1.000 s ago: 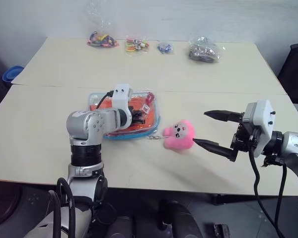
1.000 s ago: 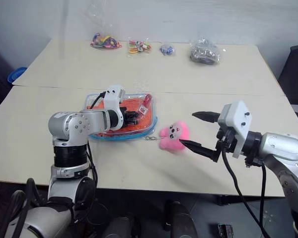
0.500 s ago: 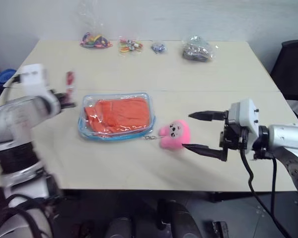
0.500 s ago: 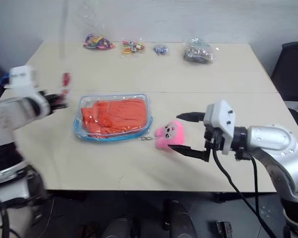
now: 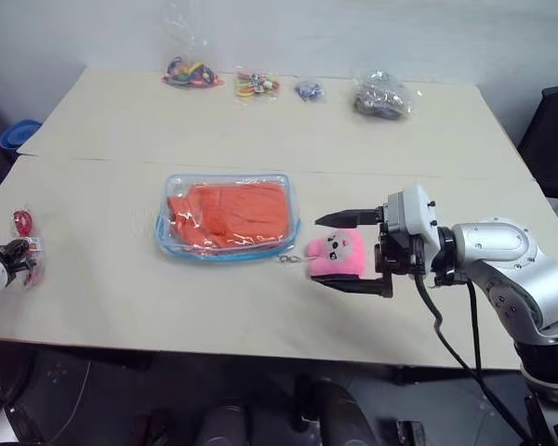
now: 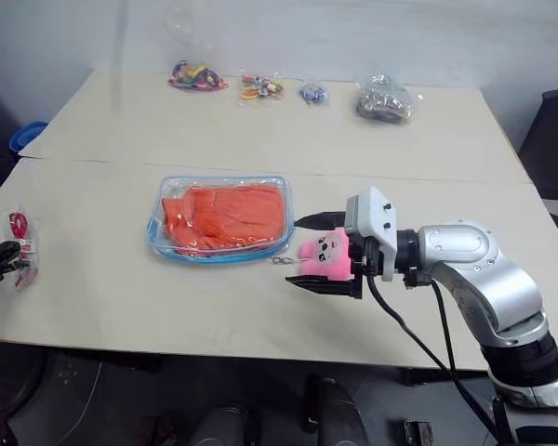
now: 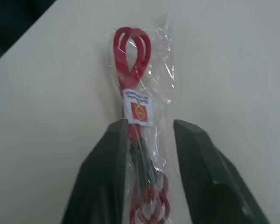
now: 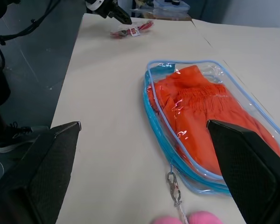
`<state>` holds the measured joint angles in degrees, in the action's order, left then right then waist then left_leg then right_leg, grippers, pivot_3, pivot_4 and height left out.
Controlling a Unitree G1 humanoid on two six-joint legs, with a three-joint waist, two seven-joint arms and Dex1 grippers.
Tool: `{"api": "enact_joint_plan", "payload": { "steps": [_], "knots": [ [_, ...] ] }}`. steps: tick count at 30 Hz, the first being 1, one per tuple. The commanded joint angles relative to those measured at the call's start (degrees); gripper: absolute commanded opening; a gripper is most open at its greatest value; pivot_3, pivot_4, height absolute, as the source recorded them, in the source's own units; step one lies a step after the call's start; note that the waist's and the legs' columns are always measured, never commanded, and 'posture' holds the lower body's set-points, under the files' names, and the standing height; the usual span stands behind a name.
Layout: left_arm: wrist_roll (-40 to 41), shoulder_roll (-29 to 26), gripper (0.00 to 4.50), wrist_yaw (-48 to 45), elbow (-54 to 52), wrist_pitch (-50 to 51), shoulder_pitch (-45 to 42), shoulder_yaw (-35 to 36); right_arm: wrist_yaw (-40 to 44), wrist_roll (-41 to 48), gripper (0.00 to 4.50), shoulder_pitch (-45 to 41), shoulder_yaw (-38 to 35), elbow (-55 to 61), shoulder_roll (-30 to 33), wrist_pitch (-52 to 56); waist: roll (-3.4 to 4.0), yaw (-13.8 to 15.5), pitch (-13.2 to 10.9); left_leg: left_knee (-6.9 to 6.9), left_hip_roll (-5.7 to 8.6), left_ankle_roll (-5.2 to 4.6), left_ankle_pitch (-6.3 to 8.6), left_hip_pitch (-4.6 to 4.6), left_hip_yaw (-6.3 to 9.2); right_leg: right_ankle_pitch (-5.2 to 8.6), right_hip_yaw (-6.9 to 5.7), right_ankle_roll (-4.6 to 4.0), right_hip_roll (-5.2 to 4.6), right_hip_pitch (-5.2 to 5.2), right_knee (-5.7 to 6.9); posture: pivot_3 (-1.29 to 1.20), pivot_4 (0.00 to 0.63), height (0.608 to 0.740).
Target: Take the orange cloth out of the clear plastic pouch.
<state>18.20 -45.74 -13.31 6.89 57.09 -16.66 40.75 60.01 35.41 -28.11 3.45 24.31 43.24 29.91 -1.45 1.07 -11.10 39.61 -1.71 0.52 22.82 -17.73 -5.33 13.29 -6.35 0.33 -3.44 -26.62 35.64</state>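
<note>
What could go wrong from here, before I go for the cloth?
The right gripper, open, straddles the pink plush toy; closing could grab it rather than the clear plastic pouch. The orange cloth sits inside, so pulling may drag the pouch. The left gripper straddles a red packet near the table edge.

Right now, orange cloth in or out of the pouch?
In. The orange cloth lies flat inside the clear plastic pouch, blue zipper edging all around it, nothing sticking out. Neither gripper touches it.
</note>
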Motion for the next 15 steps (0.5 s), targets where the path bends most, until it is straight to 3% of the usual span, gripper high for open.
{"api": "enact_joint_plan", "payload": {
  "steps": [1,6,8,11,13,15],
  "knots": [
    [1.3,-0.6,3.07,0.5,-6.5,1.2,1.5,4.4,0.7,0.1,4.5,-0.3,-0.7,0.3,-0.5,-1.0,-0.05,-0.3,0.0,0.0,-0.01,0.0,0.0,0.0,0.0,0.0,0.0,0.0,0.01,0.0,-0.01,0.0,0.15,0.74],
    [3.8,-2.8,4.48,-0.9,-9.7,3.6,0.3,8.3,0.8,-0.8,4.5,-0.6,-1.0,-0.5,-0.7,-1.0,-0.06,-0.5,0.0,0.0,-0.01,0.02,0.01,0.08,-0.01,0.01,0.04,-0.01,0.0,0.01,-0.08,0.0,0.15,0.74],
    [6.5,-4.6,4.48,-4.2,-10.6,3.0,-1.0,9.8,0.7,-1.1,4.5,-0.2,-1.3,-0.4,-0.5,-1.0,-0.06,-0.6,0.0,0.0,-0.01,0.02,0.01,0.09,-0.01,0.01,0.04,-0.02,0.0,0.01,-0.08,0.0,0.15,0.74],
    [14.4,-7.3,4.48,-16.8,-16.2,0.5,0.3,9.8,0.5,-1.0,4.5,1.2,-2.1,0.4,0.3,-0.6,-0.08,-0.9,0.0,0.0,-0.02,0.04,0.02,0.07,0.01,0.01,0.02,-0.02,0.0,0.01,-0.07,0.0,0.15,0.74],
    [18.7,-9.8,4.48,-26.8,-22.3,-1.0,4.5,7.7,0.8,-0.5,4.5,2.1,-3.0,0.9,1.0,0.0,-0.07,-1.0,0.0,0.0,-0.02,0.05,0.04,0.03,0.01,0.01,0.01,-0.02,0.0,0.01,-0.05,0.0,0.15,0.74],
    [17.4,-13.4,4.48,-35.4,-27.1,-6.7,10.4,2.5,0.9,-0.1,4.5,2.7,-3.7,1.2,1.6,0.3,-0.05,-1.1,0.0,-0.01,-0.01,0.07,0.07,0.02,-0.01,0.01,0.04,-0.02,-0.01,0.0,-0.05,0.0,0.15,0.74]
  ]
}}
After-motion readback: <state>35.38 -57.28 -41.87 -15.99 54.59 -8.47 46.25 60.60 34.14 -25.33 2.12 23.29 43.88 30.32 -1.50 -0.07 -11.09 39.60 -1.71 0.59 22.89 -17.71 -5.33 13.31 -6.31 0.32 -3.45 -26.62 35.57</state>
